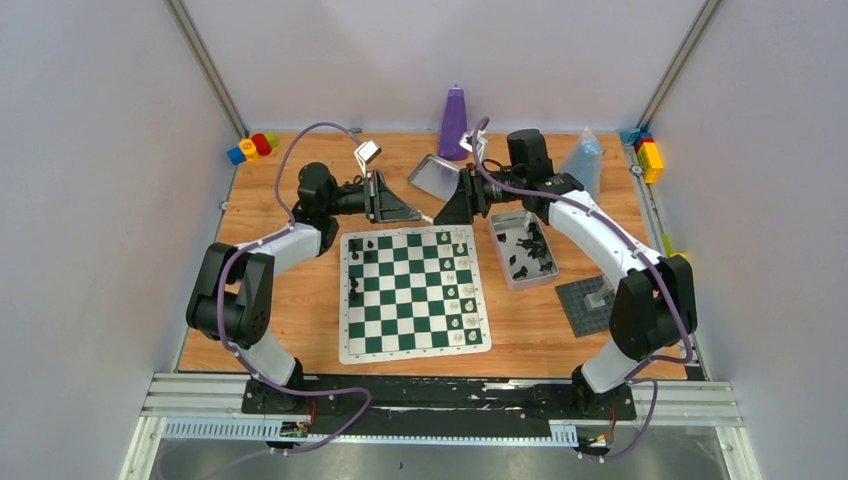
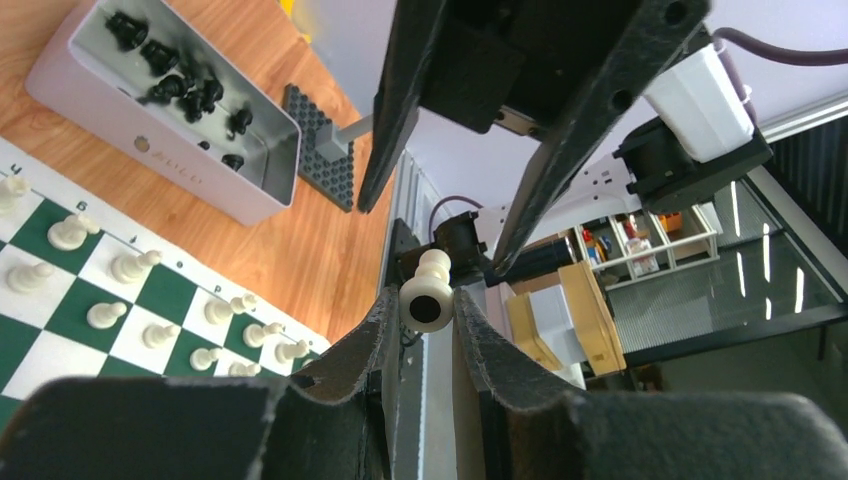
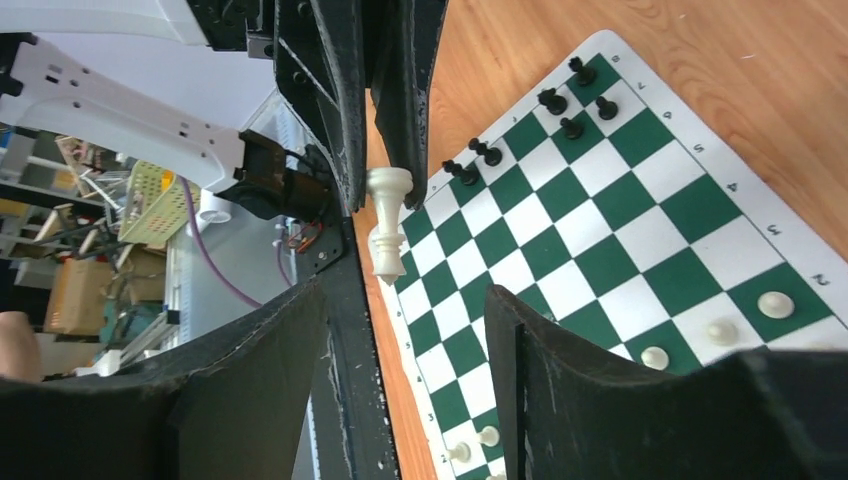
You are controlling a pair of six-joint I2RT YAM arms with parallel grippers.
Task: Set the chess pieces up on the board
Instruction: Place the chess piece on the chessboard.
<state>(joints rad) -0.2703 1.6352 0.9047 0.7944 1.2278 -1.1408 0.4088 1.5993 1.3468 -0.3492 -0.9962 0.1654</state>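
Observation:
The green-and-white board (image 1: 415,300) lies in the middle of the table. Cream-white chess pieces (image 1: 462,290) stand along its right side and a few black ones (image 1: 356,288) on its left. My two grippers meet tip to tip above the board's far edge. The left gripper (image 2: 426,302) is shut on a cream-white piece (image 2: 428,296), held lying sideways. The same piece (image 3: 388,225) shows in the right wrist view, just beyond my right gripper (image 3: 405,292). That gripper is open and holds nothing. Its fingers (image 2: 400,110) stand apart in the left wrist view.
A silver tray (image 1: 500,240) with several black pieces sits right of the board, its lid (image 1: 433,176) behind. A dark grey studded baseplate (image 1: 590,300) lies near the right arm. A purple bottle (image 1: 455,122), a plastic bag (image 1: 585,160) and coloured blocks (image 1: 252,147) line the far edge.

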